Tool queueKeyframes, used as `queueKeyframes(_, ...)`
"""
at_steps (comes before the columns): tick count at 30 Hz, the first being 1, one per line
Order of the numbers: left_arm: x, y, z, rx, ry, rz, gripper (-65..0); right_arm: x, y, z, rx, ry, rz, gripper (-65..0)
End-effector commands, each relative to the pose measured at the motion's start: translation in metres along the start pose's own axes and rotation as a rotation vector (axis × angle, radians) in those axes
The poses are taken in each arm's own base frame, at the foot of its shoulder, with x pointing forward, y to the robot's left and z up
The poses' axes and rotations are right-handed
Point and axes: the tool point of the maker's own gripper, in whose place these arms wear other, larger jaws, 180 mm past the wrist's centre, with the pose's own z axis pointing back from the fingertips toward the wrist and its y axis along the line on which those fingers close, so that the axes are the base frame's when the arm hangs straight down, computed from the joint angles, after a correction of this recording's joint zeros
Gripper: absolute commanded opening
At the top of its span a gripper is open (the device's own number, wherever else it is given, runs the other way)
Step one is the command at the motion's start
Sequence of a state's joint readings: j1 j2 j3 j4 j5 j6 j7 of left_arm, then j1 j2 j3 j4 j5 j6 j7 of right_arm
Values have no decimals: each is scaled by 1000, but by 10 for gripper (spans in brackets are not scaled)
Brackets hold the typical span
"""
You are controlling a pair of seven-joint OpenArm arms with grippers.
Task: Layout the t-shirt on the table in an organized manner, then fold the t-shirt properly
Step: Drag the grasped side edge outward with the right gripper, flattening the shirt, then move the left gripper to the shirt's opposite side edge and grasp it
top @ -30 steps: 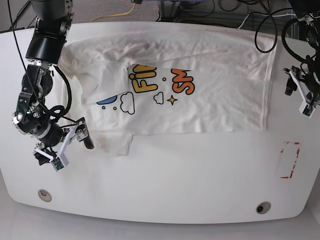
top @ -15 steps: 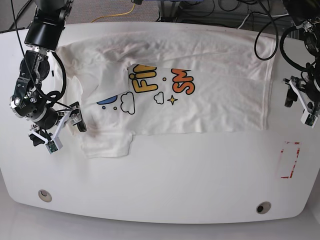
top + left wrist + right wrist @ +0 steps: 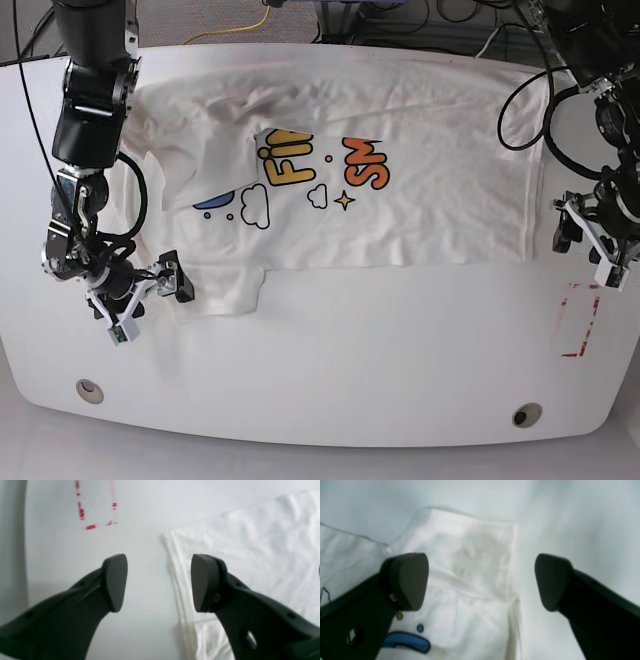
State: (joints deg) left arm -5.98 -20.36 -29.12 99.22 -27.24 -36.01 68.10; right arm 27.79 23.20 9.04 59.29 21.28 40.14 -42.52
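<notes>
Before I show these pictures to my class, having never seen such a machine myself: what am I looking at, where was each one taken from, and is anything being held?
The machine is a robot with two arms. One picture looks down from above on a white table with a t-shirt spread on it, its print facing up. A red tape rectangle marks the table. The other two pictures come from cameras on the wrists, looking past the dark fingers. The left gripper hangs open over the shirt's edge. The right gripper is open over a sleeve. Neither holds anything.
</notes>
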Motion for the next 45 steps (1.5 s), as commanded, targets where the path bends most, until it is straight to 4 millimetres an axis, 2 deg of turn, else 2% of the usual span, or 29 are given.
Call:
queueKeyframes(1, 19, 11, 3, 17, -50, -2, -276, 24, -13, 0, -7, -58, -21, 0)
queueKeyframes(4, 22, 14, 0, 13, -53, 13, -276, 25, -15, -12, 9, -68, -57, 0)
queueKeyframes(10, 26, 14, 0, 12, -62, 11, -276, 10, -22, -30, 18, -80, -146, 0)
queueKeyframes(25, 23, 15, 1, 13, -57, 9, -276, -16, -26, -36, 9, -81, -215, 0)
queueKeyframes(31, 23, 15, 1, 13, -57, 9, -276, -29, -17, -41, 24, -61, -226, 0)
queueKeyframes(34, 23, 15, 1, 13, -57, 9, -276, -29, -5, -48, 45, -61, -232, 0)
queueKeyframes(40, 23, 14, 0, 11, -56, 7, -276, -36, 0, -50, 54, -52, -236, 0)
queueKeyframes(45, 22, 14, 0, 10, -54, 9, -276, -34, 4, -52, 61, -56, -238, -10)
